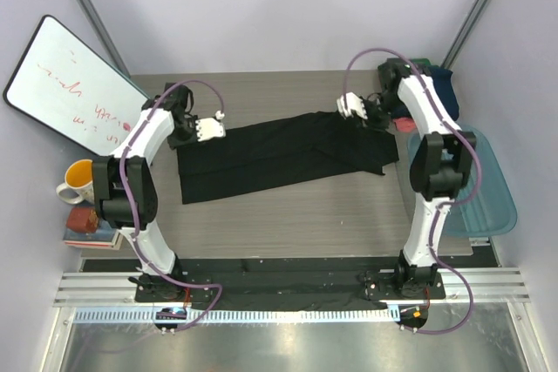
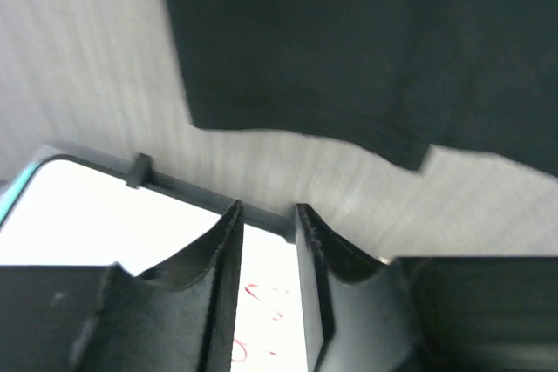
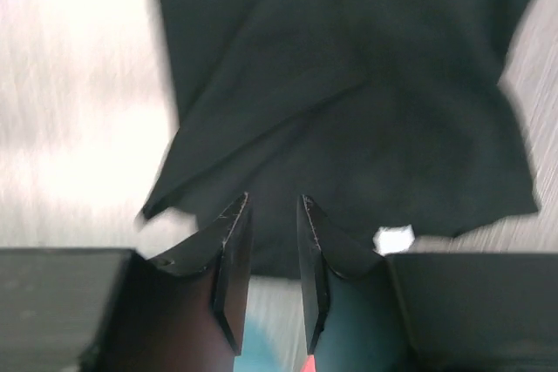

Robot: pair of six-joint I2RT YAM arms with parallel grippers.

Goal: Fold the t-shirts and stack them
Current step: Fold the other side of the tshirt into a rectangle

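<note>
The black t-shirt (image 1: 279, 156) lies flat on the table as a long folded strip running left to right. My left gripper (image 1: 209, 129) hovers just above the strip's far left corner, open, with nothing between its fingers. In the left wrist view the black t-shirt (image 2: 349, 50) lies beyond the left gripper (image 2: 266, 211), apart from it. My right gripper (image 1: 351, 106) hangs over the strip's far right end, also open and empty. The right wrist view has the black t-shirt (image 3: 349, 84) spread below the right gripper (image 3: 273, 202). Navy t-shirt (image 1: 443, 84) and coral-red cloth (image 1: 404, 125) are bunched at the back right.
A translucent blue tub (image 1: 490, 193) sits at the table's right edge. A whiteboard (image 1: 70, 84) leans at the left, and the whiteboard (image 2: 105, 224) also shows under the left fingers. A yellow-and-white mug (image 1: 78, 182) and books (image 1: 87, 226) stand at the left edge.
</note>
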